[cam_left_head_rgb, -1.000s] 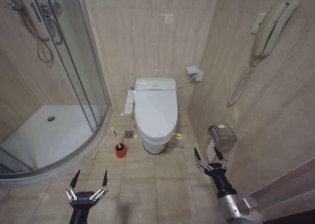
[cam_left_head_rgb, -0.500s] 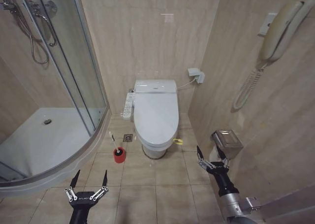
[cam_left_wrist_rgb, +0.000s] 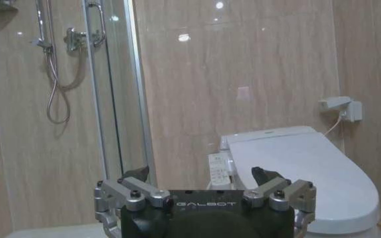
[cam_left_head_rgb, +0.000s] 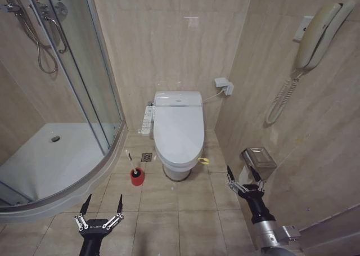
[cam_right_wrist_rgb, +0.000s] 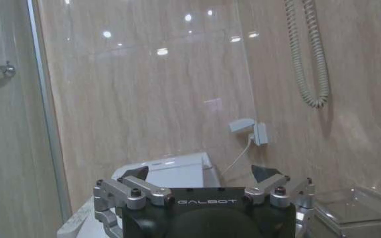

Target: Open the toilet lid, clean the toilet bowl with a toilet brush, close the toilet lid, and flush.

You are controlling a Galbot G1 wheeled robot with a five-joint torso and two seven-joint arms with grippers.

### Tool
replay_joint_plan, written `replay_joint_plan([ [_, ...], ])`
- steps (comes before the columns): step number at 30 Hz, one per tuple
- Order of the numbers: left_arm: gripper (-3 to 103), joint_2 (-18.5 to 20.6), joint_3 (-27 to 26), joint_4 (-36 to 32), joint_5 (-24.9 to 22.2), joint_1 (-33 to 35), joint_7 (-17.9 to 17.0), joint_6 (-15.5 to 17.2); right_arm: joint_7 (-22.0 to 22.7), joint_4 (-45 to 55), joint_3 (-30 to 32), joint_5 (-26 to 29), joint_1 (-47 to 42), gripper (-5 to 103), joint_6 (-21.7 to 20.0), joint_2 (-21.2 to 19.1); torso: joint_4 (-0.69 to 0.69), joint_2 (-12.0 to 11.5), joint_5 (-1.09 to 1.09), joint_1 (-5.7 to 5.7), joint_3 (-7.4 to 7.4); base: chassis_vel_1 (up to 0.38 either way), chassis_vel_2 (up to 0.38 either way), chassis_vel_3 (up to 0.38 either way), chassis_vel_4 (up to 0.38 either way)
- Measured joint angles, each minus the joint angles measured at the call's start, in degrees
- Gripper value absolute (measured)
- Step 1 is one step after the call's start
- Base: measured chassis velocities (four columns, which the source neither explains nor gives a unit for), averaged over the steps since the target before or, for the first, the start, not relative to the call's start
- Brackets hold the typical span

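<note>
Both grippers, left gripper [cam_left_head_rgb: 101, 202] and right gripper [cam_left_head_rgb: 243, 173], gape wide, empty (fingers splayed); the shut toilet lid [cam_left_head_rgb: 178, 131] lies well ahead between them.

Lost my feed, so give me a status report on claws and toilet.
Left claw open, empty, about toilet-seat height. Right claw open, empty, by right wall. Toilet lid shut; brush in red cup. Floor to the toilet unblocked.

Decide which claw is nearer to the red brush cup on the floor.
Left. The left claw hangs just short of the red cup, toward the shower; the right claw is across the floor, beyond the toilet lid.
</note>
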Motion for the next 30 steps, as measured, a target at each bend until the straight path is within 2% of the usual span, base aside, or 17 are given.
replay_joint_plan([
  [17,100,0.0,0.0,0.0,0.0,0.0,0.0,0.0,2.1,-0.9,0.4,0.7,1.2,100,-0.1,-1.1,-0.01,0.0,0.0,0.05,0.02,-0.162,0.157,0.164,-0.153],
  [19,100,0.0,0.0,0.0,0.0,0.0,0.0,0.0,2.3,-1.1,0.4,0.7,1.6,100,-0.2,-1.3,0.03,0.0,0.01,0.09,0.03,-0.187,0.191,0.187,-0.181],
  [21,100,0.0,0.0,0.0,0.0,0.0,0.0,0.0,2.5,-1.3,0.5,0.7,1.9,100,-0.2,-1.4,-0.03,0.0,-0.02,0.08,0.03,-0.097,0.125,0.051,-0.043],
  [30,100,0.0,0.0,0.0,0.0,0.0,0.0,0.0,2.5,-1.9,0.4,0.4,2.4,100,-0.1,-1.3,0.0,0.0,0.02,-0.02,-0.01,0.008,-0.003,-0.018,0.019],
])
